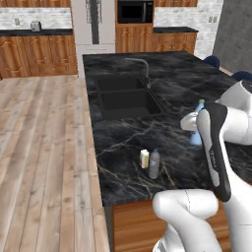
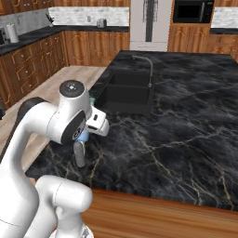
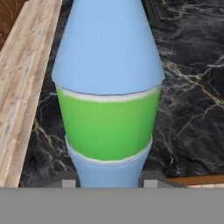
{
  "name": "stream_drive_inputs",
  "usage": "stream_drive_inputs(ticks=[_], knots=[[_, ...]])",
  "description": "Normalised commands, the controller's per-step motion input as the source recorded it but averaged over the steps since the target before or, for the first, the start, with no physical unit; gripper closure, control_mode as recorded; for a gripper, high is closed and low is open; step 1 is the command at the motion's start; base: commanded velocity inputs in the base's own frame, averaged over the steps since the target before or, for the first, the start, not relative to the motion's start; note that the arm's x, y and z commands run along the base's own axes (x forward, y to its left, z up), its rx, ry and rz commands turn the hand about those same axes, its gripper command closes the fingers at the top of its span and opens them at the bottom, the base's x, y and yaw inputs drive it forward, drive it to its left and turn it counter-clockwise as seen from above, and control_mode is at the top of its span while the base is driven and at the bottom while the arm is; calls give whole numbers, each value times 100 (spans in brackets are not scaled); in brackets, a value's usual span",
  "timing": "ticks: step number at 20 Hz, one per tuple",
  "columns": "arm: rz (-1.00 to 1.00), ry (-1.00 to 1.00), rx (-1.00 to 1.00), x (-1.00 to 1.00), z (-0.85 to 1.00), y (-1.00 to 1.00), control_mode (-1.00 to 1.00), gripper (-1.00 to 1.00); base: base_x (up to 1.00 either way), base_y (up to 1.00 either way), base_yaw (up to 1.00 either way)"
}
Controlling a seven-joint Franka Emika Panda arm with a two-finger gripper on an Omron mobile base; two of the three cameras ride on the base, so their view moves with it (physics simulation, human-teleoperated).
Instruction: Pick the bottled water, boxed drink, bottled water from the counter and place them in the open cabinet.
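Observation:
My gripper (image 3: 109,183) is shut on the blue bottled water (image 3: 108,87), which has a green label; a finger sits on each side of its base. In the left base view this bottle (image 1: 198,134) hangs by the white hand (image 1: 189,122), high above the black marble counter (image 1: 128,140). Near the counter's front edge stand the greyish bottled water (image 1: 154,164) and, touching or nearly touching it on the left, the cream boxed drink (image 1: 144,158). From the right base view the grey bottle (image 2: 80,154) stands below my hand (image 2: 96,122). The open cabinet is out of view.
A black double sink (image 1: 127,101) with a curved faucet (image 1: 142,66) lies behind the bottles. The counter edge drops to a wooden floor (image 1: 44,157) on the left. My own arm (image 1: 216,147) blocks the right of the left base view.

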Motion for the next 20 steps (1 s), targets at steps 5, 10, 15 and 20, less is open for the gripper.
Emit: stream_drive_inputs(ticks=[5, 10, 15, 20], knots=[[0, -20, -17, -51, 47, 9, -100, 100, 0, 0, 0], [0, -15, -16, -54, 56, 13, -100, 100, 0, 0, 0], [0, -6, -5, -65, 64, 6, -100, 100, 0, 0, 0], [0, -1, 0, -11, 6, 2, -100, 100, 0, 0, 0]])
